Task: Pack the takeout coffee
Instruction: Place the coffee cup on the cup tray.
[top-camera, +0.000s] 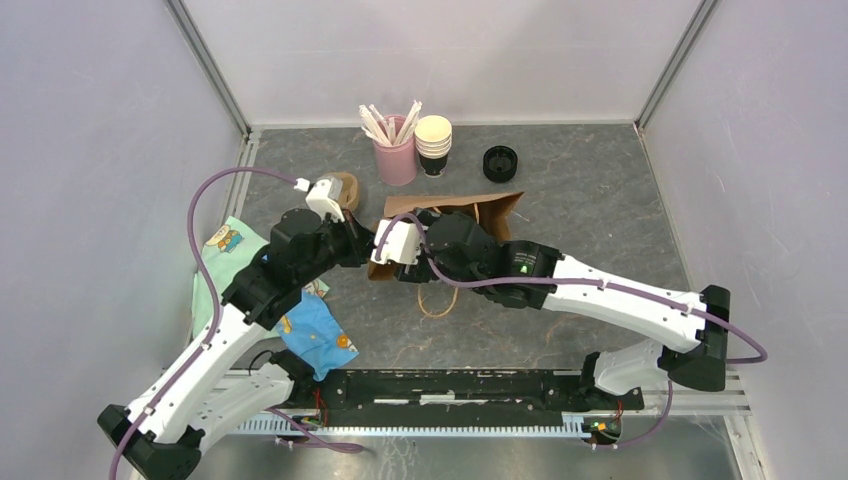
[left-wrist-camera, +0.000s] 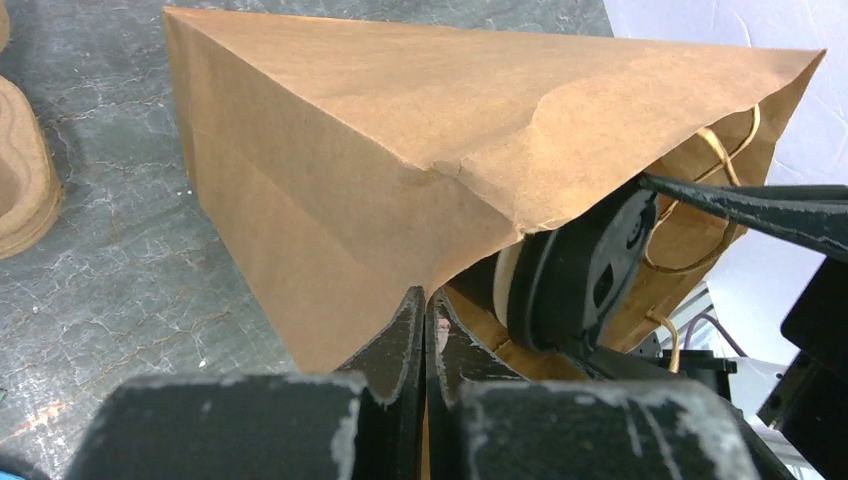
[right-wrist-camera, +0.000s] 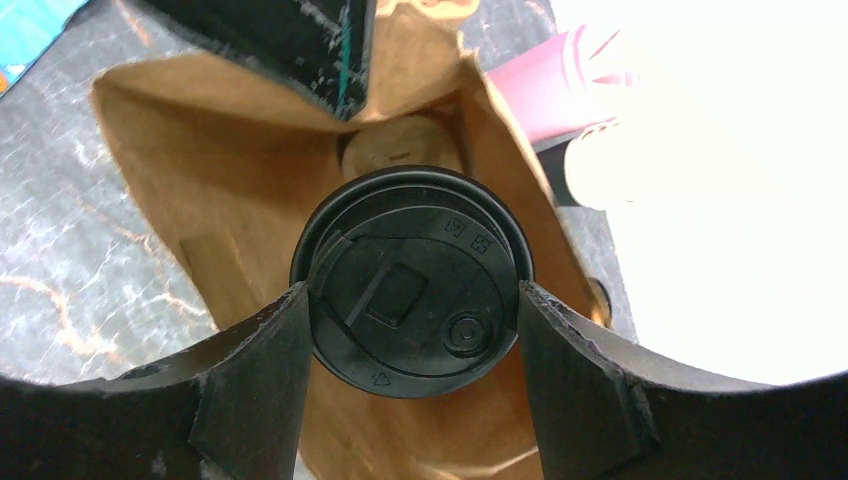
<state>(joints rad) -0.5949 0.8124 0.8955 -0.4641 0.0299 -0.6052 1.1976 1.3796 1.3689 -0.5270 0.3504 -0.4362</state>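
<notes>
Both jaws of the right gripper (right-wrist-camera: 410, 300) press on the takeout coffee (right-wrist-camera: 405, 240), a small black paper cup with a round black plastic lid, one jaw at each side of the lid, gripping it. The cup is held lid up just inside the open mouth of the brown paper bag (left-wrist-camera: 380, 130), brown paper showing all around it. The left gripper (left-wrist-camera: 422, 305) is closed, its tips pinching the rim of the bag's mouth beside the cup. The bag stands upright on the grey marbled table (top-camera: 600, 200), a twine handle (top-camera: 436, 300) looping out on its near side. Beyond the bag stand a pink plastic cup of white sticks (top-camera: 397, 158), a stack of lidless cream-rimmed black cups (top-camera: 434, 148) and a low stack of black lids (top-camera: 500, 162). Just left of the bag sits a tan moulded-pulp cup carrier (top-camera: 345, 190). Nearer than the bag, to its left, lies a blue and green printed cloth (top-camera: 312, 335).
</notes>
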